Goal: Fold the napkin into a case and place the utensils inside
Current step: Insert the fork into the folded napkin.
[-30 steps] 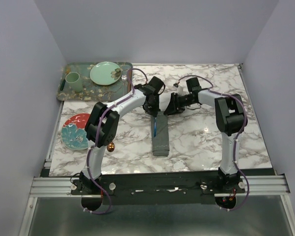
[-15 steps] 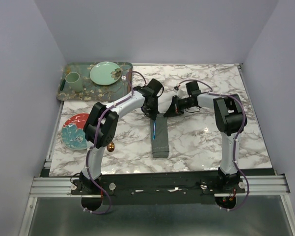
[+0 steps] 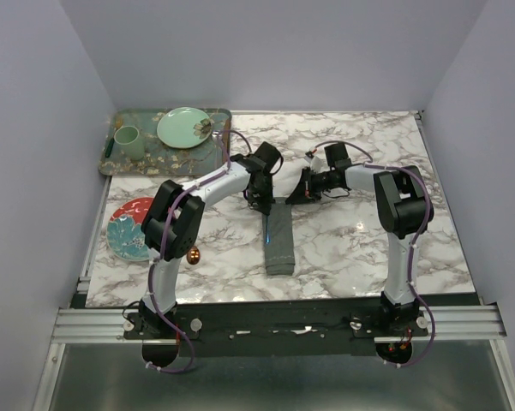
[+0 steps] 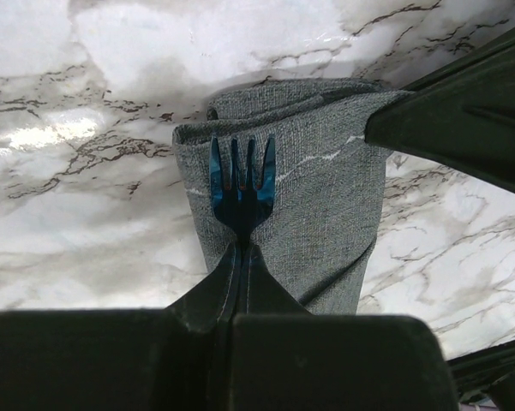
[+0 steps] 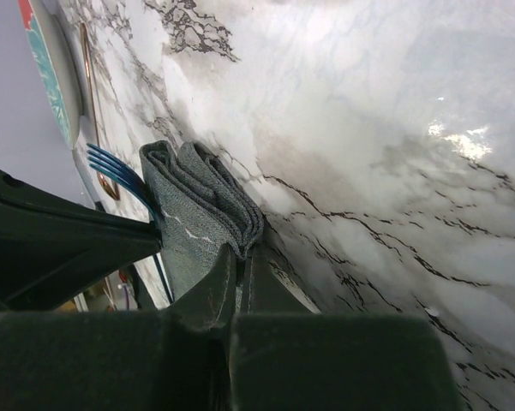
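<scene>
- Left gripper (image 4: 242, 253) is clenched on the blue fork (image 4: 242, 193), gripping the neck just below the tines. The tines are held in the air above the grey case (image 4: 326, 214) at its far end.
- Right gripper (image 5: 237, 257) is clamped tight. It looks pinched on a cloth layer at the far corner of the case, beside the fork, but you can't see how many layers it has.
- The case lies mid-table (image 3: 351, 240) as a long narrow strip running toward you.
- The fork is light, stiff and slick. Keep your grip low on the neck so it doesn't pivot.
- The cloth is soft, floppy and layered, and it will sag or unfold if you tug. Hold only the top layer at the mouth so the pocket opens.
- The fork looks to be above the cloth, not inside it. Whether the pocket is open can't be told.
- The copper spoon (image 3: 194, 254) sits well apart, by the red-and-teal plate (image 3: 130, 229). It's thin and hard, so take it mid-handle.
</scene>
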